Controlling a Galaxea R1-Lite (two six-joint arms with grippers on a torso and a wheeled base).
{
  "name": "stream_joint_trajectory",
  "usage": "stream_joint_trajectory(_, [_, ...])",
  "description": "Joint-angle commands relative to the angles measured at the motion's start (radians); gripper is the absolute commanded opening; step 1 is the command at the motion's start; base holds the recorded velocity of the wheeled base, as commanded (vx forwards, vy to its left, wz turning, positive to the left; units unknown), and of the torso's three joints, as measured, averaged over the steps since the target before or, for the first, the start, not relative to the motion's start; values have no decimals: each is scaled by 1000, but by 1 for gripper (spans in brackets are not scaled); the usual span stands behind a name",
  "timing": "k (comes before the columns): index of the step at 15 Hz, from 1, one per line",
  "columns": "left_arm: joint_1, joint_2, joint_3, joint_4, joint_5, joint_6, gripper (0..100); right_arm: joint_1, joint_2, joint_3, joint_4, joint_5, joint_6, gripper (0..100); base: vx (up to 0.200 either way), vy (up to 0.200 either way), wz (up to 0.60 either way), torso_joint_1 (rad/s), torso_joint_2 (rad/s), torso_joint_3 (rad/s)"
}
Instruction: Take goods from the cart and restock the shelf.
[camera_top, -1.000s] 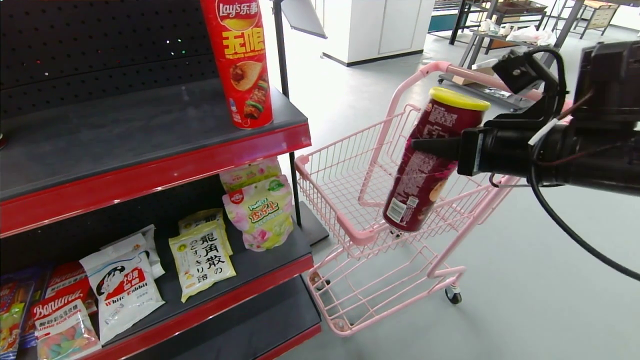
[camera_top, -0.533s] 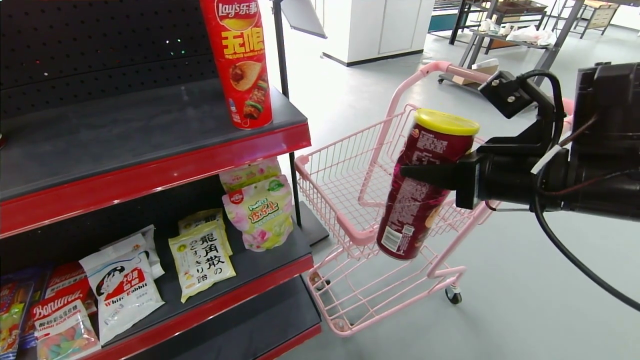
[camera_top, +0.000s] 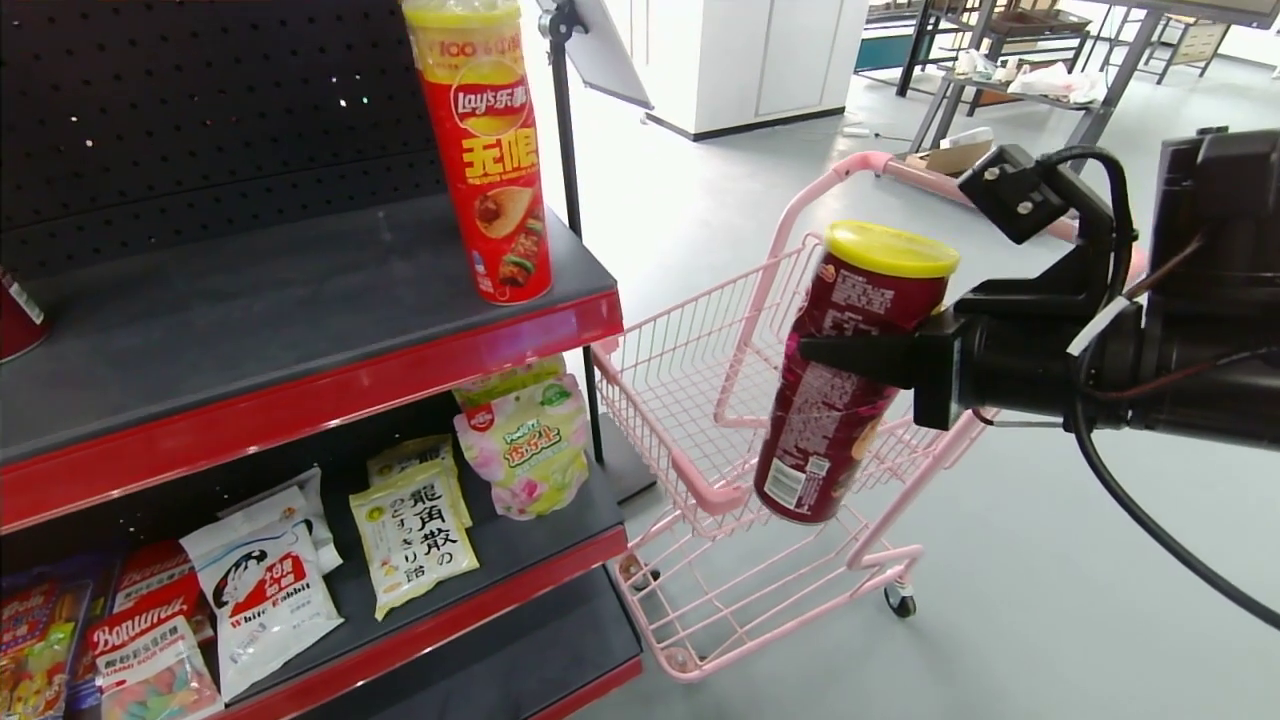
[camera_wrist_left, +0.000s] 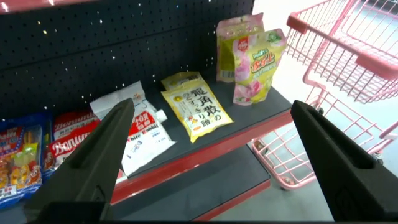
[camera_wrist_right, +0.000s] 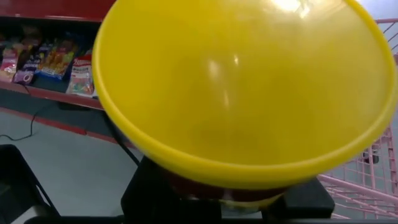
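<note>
The steel shelf (camera_top: 250, 300) is the biggest thing here: a black perforated pegboard back, flat matte dark-grey boards, and a glossy red lip along each board's front edge. Just off the shelf's right end stands the cart (camera_top: 718, 497), a small pink trolley of thin coated wire mesh with a rounded tubular handle and little black castors; the basket's near corner comes close to the shelf's end post. In front of the cart, and well clear of the shelf's right end, the right gripper (camera_top: 845, 345) is clamped around the maroon chip canister (camera_top: 830, 430), a tall cardboard-looking cylinder held in the air about level with the shelf's upper board, leaning with its base swung toward the shelf. One black tapered finger crosses its printed wall near the upper third. Its yellow plastic lid (camera_wrist_right: 242, 81) is a smooth shiny disc with a raised rim. A red chip canister (camera_top: 490, 160) of the same tube shape stands upright at the front right corner of the shelf's upper board, touching nothing else. The left gripper (camera_wrist_left: 211, 104) hangs before the shelf's lower board with its two dark wedge-shaped fingers spread wide and nothing between them. On that lower board lie soft crinkled packets: a pink-and-green stand-up pouch (camera_top: 530, 450) at the right end, a flat yellow candy bag (camera_top: 415, 530) beside it, and a white candy bag (camera_top: 265, 600) further left.
</note>
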Motion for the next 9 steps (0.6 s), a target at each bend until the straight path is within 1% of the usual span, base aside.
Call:
stream_joint_trajectory(1, [0, 1, 0, 1, 0, -1, 100, 0, -13, -2, 0, 2, -4, 0, 0, 0, 0, 168, -525, -369])
stream_joint_trajectory(6, [0, 1, 0, 1, -4, 1, 100, 0, -10, -3, 0, 4, -13, 0, 0, 0, 0, 188, -560, -372])
stream_joint_trajectory(9, [0, 1, 0, 1, -4, 1, 100, -1, 0, -3, 0, 5, -62, 0, 0, 0, 0, 222, -582, -365])
